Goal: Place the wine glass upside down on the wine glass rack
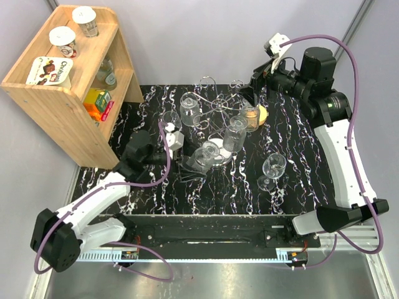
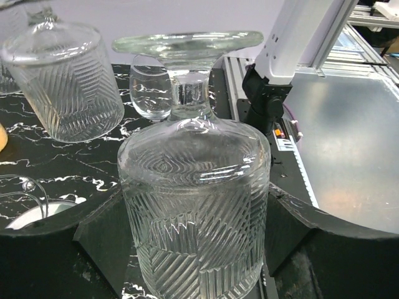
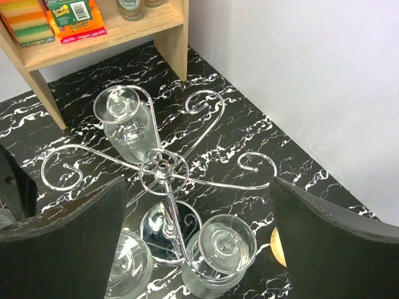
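- The wine glass (image 2: 196, 205), ribbed and turned foot-up, fills the left wrist view. Its rim runs off the bottom edge, so whatever lies under it is hidden.
- The left gripper (image 1: 189, 159) is clamped on the bowl, with its black fingers (image 2: 103, 240) pressed to both sides. The fingertips are in view.
- From above, the held glass sits low, just beside the wine glass rack (image 1: 218, 118) and near its disc base. Clear glass and chrome merge there, so I cannot tell whether a wire arm catches its foot.
- The right gripper (image 3: 198, 187) hangs over the rack's top with its jaws wide apart and nothing between them. In the top view it is only a dark cluster.
- The right wrist view lays out the curled arms. Two ribbed glasses hang foot-up, one towards the shelf (image 3: 124, 121) and one nearer the camera (image 3: 221, 246).
- A third glass foot (image 3: 128, 261) at the lower left is half hidden by a finger, and I cannot tell which glass it belongs to.
- Only the top view shows the whole smooth stemmed glass (image 1: 273, 168). It stands upright on the black marbled table (image 1: 299, 187), apart from the rack. The left wrist view shows just its bowl behind the held glass's stem.
- A yellowish round thing (image 1: 262, 115) lies beside the rack, too small to identify.
- The wooden shelf (image 1: 62, 93) stands at the table's far left.
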